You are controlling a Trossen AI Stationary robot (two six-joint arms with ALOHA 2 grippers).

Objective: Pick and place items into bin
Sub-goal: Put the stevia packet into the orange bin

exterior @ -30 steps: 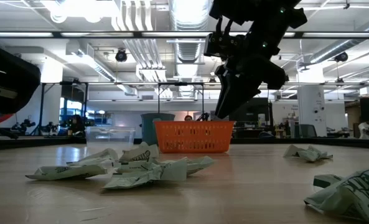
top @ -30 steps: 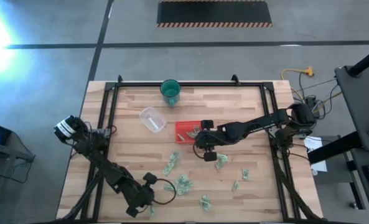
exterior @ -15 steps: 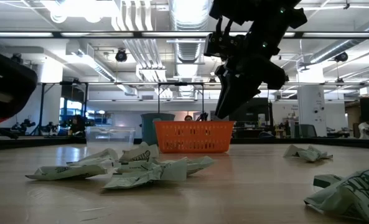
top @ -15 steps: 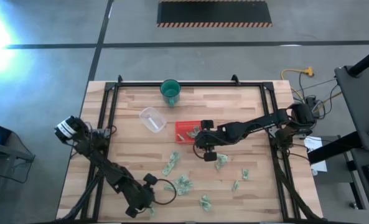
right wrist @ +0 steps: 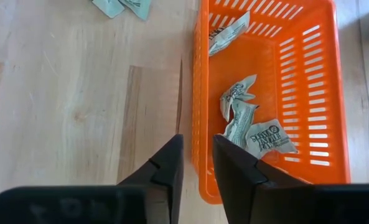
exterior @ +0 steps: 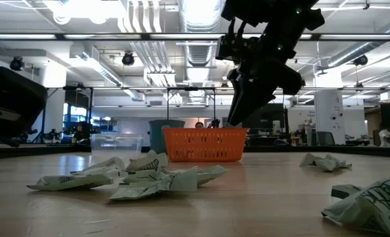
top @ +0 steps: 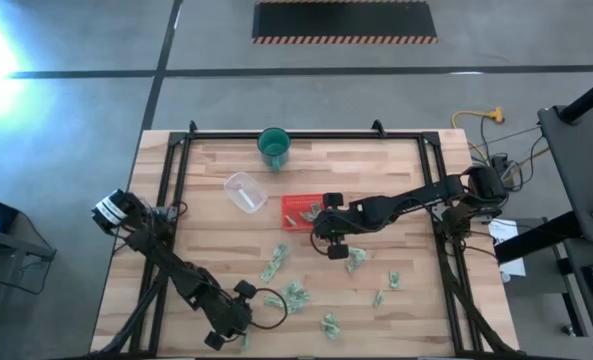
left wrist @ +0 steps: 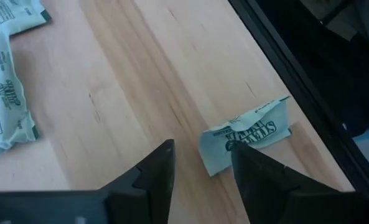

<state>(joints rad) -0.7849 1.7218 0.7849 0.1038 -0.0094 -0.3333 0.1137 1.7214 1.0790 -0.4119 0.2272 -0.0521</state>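
The bin [top: 298, 212] is a red slotted tray at the table's middle; the right wrist view shows crumpled pale-green items [right wrist: 246, 121] lying inside it. My right gripper [right wrist: 193, 168] hangs narrowly open and empty above the bin's wall [right wrist: 200, 124]; the low view shows it over the bin [exterior: 204, 145]. Several more items [top: 294, 295] lie loose on the wood. My left gripper [left wrist: 203, 180] is open at the table's near edge, low over one flat item [left wrist: 246, 134] whose corner reaches in between the fingers. Whether a finger touches that item, I cannot tell.
A green cup [top: 273, 147] stands at the far edge and a clear rectangular container [top: 244, 192] lies left of the bin. The black table frame [left wrist: 308, 106] runs close beside the item under my left gripper. Loose items [top: 378, 298] lie scattered to the right.
In the low view the left arm's dark upper part has swayed a little at the picture's left. The right arm, the bin and the loose items have kept still.
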